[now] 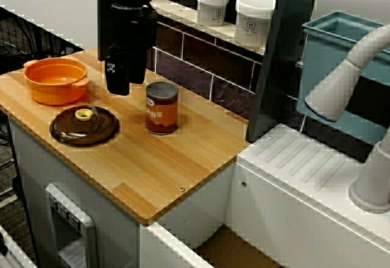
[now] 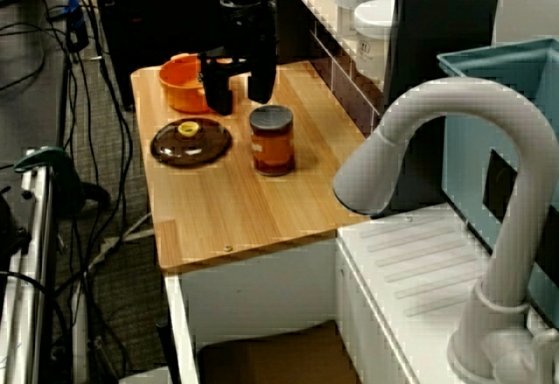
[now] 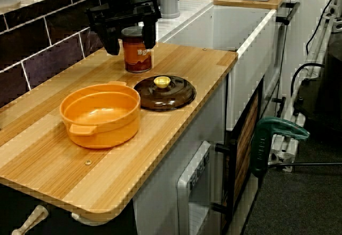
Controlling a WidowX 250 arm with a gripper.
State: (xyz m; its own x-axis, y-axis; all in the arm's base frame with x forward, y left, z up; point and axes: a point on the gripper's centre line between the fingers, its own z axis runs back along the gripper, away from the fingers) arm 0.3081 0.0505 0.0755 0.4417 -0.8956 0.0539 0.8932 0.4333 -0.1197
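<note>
My black gripper (image 1: 117, 86) hangs low over the wooden counter (image 1: 152, 164), open, with nothing between its fingers (image 2: 218, 98). It is nearest a brown tin can (image 1: 161, 111) with an orange label, which stands upright just to its right. In the view from the pot end the can (image 3: 137, 59) shows behind the spread gripper (image 3: 131, 41). An empty orange pot (image 1: 56, 80) sits on the gripper's other side. A dark brown lid (image 1: 85, 128) with a yellow knob lies flat in front of it. The view from the tap side shows the gripper (image 2: 238, 92), can (image 2: 272, 144), lid (image 2: 190, 142) and pot (image 2: 182, 83).
A dark tiled wall with a shelf holding two white jars (image 1: 212, 6) (image 1: 253, 19) runs behind the counter. A dark post (image 1: 277, 55) stands at the counter's right end. Beyond it are a white sink top (image 1: 304, 176), a grey tap (image 1: 341, 85) and a blue bin (image 1: 341, 42).
</note>
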